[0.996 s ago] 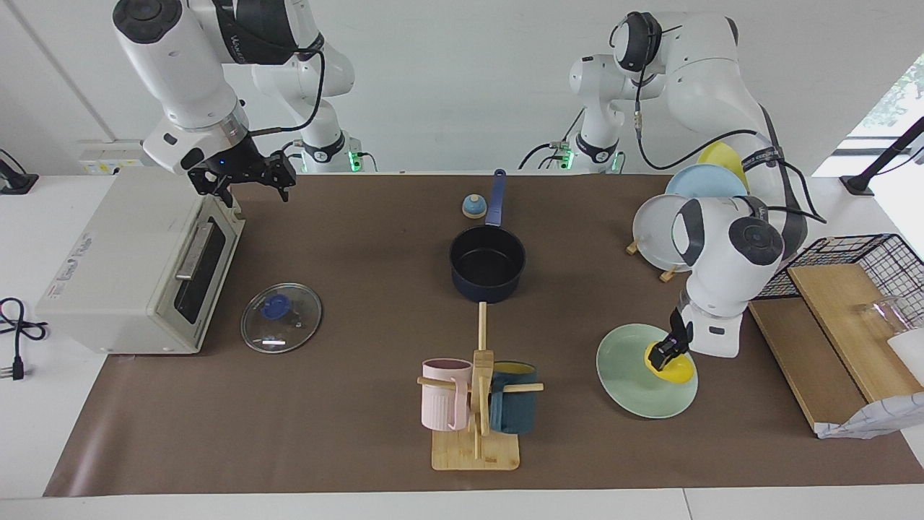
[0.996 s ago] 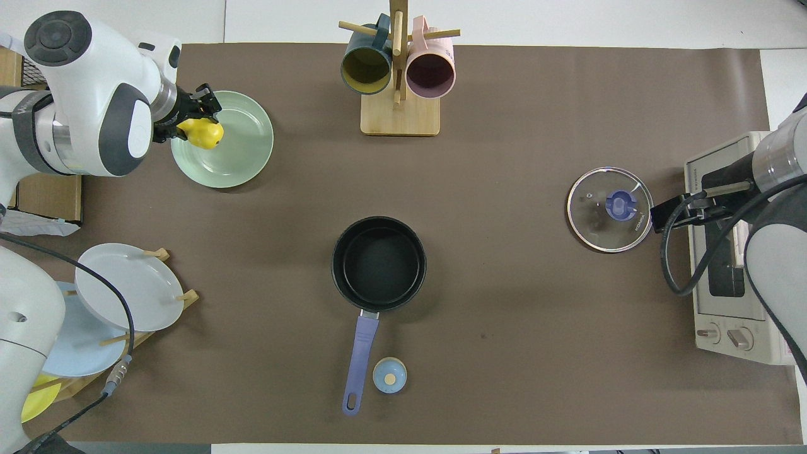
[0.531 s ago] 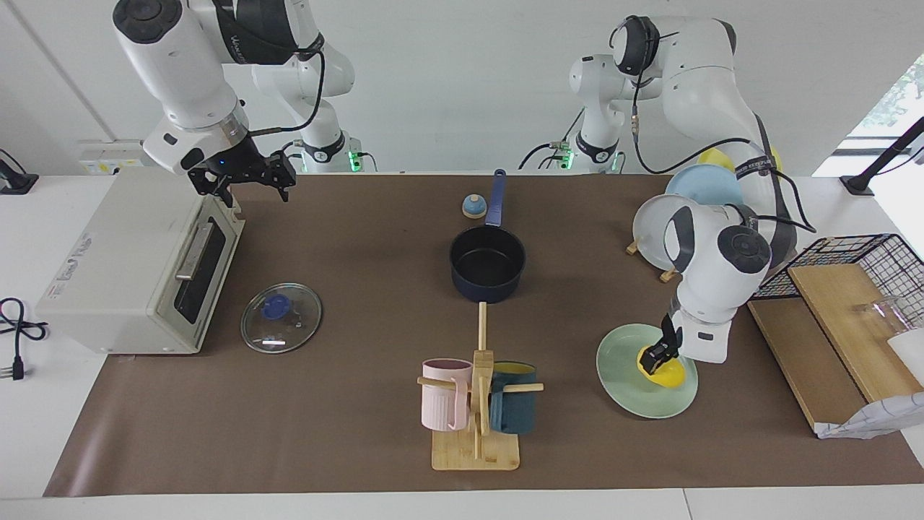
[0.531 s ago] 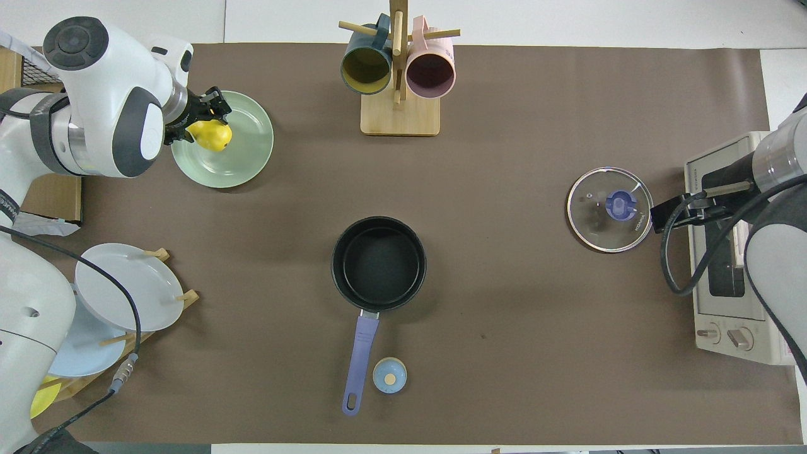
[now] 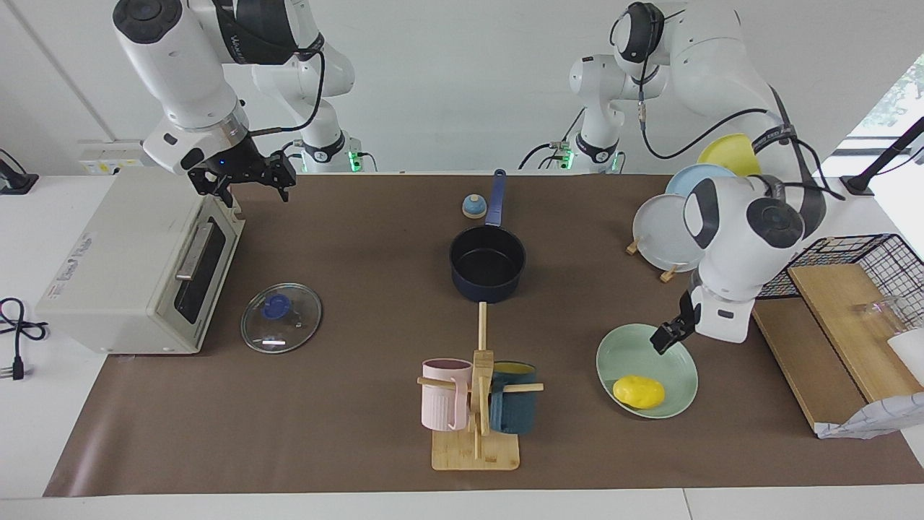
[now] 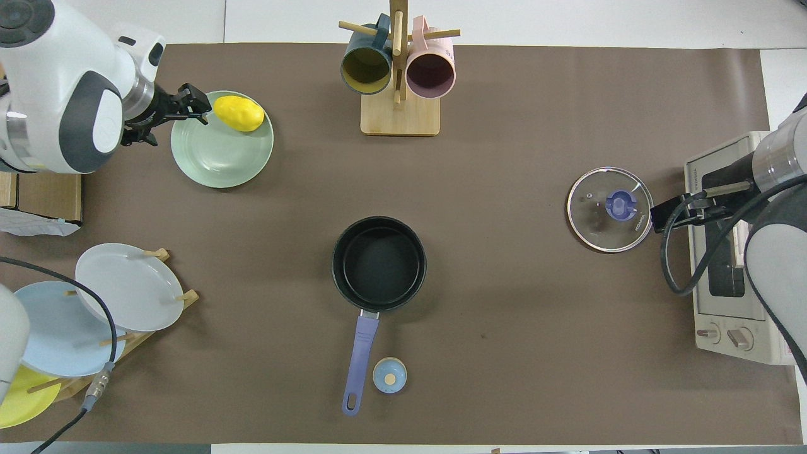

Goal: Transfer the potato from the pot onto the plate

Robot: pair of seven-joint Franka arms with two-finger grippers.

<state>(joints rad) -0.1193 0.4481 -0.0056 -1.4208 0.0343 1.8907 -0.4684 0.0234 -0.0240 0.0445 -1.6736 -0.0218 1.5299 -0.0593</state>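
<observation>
Resting on the plate [image 5: 622,352], the potato [image 5: 638,391] is delivered; the pot [image 5: 487,265] is empty. The left end effector [image 5: 665,337], open and empty, need only clear away. The right end effector [image 5: 244,178] waits open over the toaster oven [image 5: 123,269].

One camera sits high across the bench [image 5: 361,433] and faces the robots, taking in both arms and the wall. The other hangs above the robots' end, looking steeply down. Both stand well back and share the whole brown bench top, half a turn apart.

I see a white table [image 5: 29,433] under a brown mat [image 5: 361,238], bearing a navy saucepan [image 5: 487,271], mint green plate [image 5: 635,357], glass lid [image 5: 281,318], wooden mug stand [image 5: 475,451], white toaster oven [image 5: 130,267].
</observation>
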